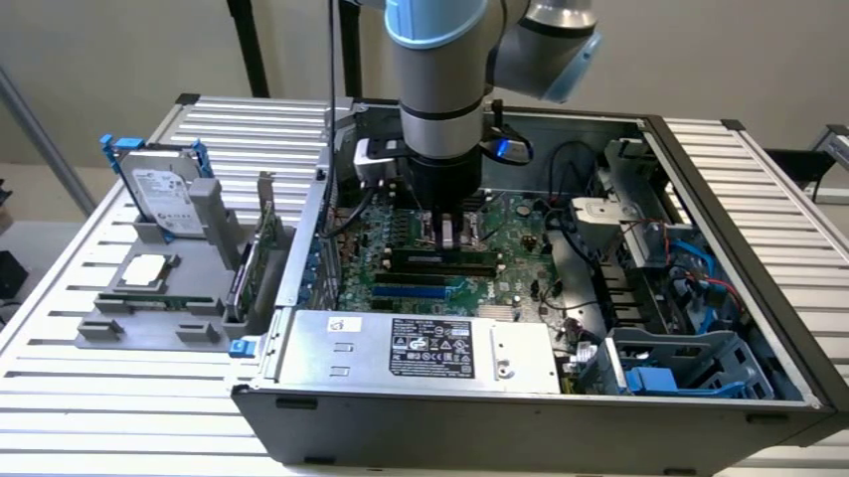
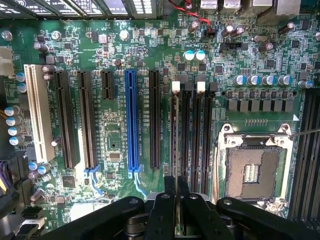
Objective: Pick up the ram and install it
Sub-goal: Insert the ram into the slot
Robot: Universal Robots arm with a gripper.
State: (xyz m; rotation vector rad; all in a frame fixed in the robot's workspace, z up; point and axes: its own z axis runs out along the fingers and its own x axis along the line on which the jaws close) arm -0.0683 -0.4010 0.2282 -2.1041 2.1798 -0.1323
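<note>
Between the fingers (image 2: pixel 176 200), closed tight on its top edge, the ram (image 2: pixel 176 145) stands thin-side up, reaching down to a long black slot (image 2: pixel 174 131) on the motherboard (image 2: pixel 115 125). It looks light, stiff and easy to break, so hold its edges.

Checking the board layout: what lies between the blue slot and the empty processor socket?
In the wrist view: one black expansion slot, then the memory slots, with the hand holding the ram edge-on above one.

An open computer case (image 1: pixel 743 199) holds a motherboard (image 2: pixel 115 90) and power supply (image 1: pixel 418 348).
</note>
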